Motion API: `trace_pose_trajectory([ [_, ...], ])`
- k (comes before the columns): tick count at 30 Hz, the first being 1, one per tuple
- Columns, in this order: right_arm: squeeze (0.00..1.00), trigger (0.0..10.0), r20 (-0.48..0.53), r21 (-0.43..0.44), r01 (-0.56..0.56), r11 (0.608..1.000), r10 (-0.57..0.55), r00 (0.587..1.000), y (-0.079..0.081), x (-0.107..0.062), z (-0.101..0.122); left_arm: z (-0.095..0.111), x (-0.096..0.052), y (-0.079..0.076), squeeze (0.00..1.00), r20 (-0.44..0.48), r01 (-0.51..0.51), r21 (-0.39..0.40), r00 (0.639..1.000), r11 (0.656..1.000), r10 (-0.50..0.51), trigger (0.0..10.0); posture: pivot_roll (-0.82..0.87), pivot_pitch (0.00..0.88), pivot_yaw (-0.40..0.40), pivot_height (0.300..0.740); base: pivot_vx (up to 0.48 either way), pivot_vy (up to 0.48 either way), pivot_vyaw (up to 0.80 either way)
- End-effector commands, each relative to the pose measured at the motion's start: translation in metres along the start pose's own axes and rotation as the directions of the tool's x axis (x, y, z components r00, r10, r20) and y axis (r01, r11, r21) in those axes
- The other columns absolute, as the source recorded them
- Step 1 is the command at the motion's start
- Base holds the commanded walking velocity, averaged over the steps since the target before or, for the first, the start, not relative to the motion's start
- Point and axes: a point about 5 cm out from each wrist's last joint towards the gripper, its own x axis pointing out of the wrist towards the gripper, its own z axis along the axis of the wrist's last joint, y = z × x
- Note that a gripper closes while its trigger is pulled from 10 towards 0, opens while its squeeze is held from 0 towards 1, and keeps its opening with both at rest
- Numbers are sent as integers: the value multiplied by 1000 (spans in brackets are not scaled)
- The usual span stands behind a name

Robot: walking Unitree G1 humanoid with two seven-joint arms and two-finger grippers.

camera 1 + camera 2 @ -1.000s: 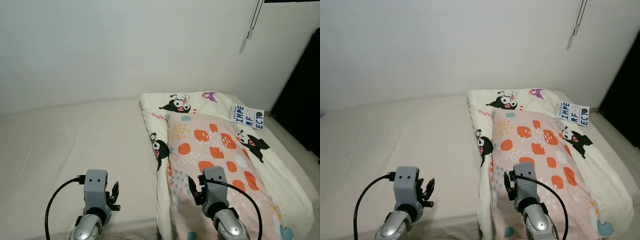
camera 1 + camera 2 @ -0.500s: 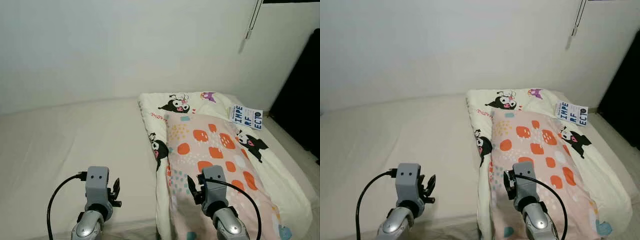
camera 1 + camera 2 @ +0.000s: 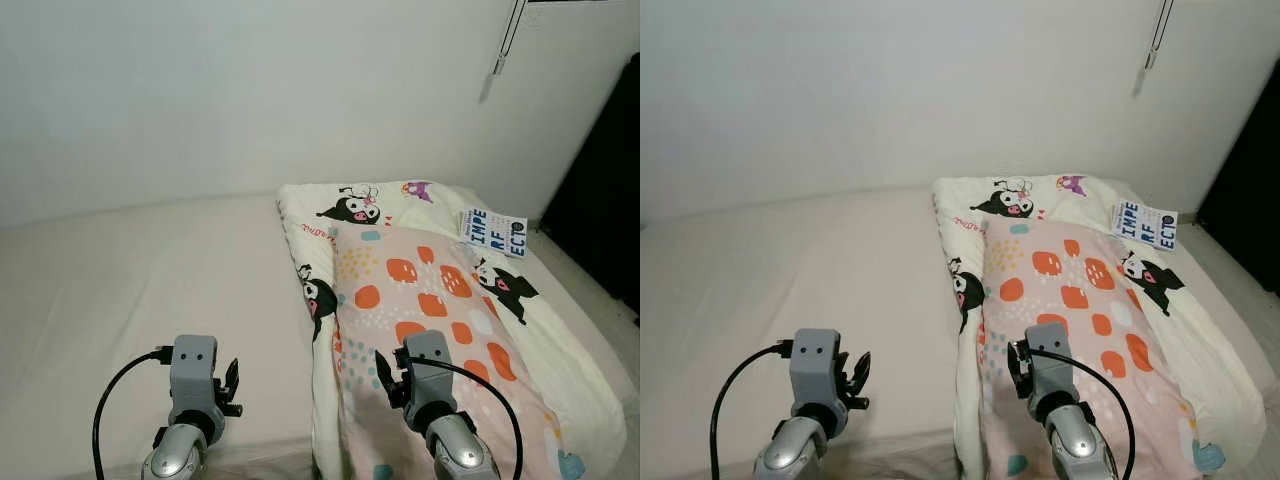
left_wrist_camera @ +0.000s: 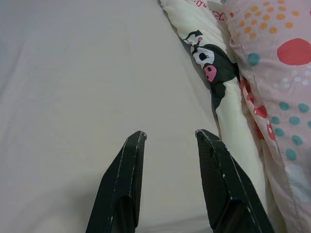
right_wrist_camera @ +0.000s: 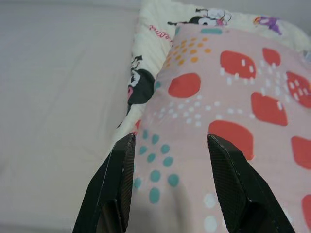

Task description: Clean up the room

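Pink spotted pillow (image 3: 430, 300) lies lengthwise on the cream cartoon-print blanket (image 3: 520, 330), which covers the right side of the bed (image 3: 120, 290). My right gripper (image 5: 170, 141) hovers above the pillow's near end, fingers spread wide. My left gripper (image 4: 167, 136) hangs over the bare sheet beside the blanket, fingers parted too.

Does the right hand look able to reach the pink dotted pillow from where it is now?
Probably yes: the right hand hovers open right over the pink dotted pillow, with nothing between them.
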Motion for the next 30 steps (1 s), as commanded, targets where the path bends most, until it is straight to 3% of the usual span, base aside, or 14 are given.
trace_pose_trajectory([
  [1, 0, 10000, -11, -5, 16, 1000, -16, 1000, -1, -1, -5, -6, -5, 3, 0, -23, -16, -5, 1000, 1000, 16, 10000, -38, 147, 13, 740, 0, 0, 0],
  [14, 0, 10000, -14, -7, 8, 1000, -9, 1000, -2, -4, -7, -5, -5, 1, 0, -17, -5, -8, 1000, 1000, 5, 10000, -38, 150, 17, 740, 0, 0, 0],
  [30, 0, 10000, -16, -9, 8, 1000, -9, 1000, -2, -4, -7, -4, -6, -1, 0, -20, -7, -5, 1000, 1000, 6, 10000, -38, 152, 15, 740, 0, -421, 0],
])
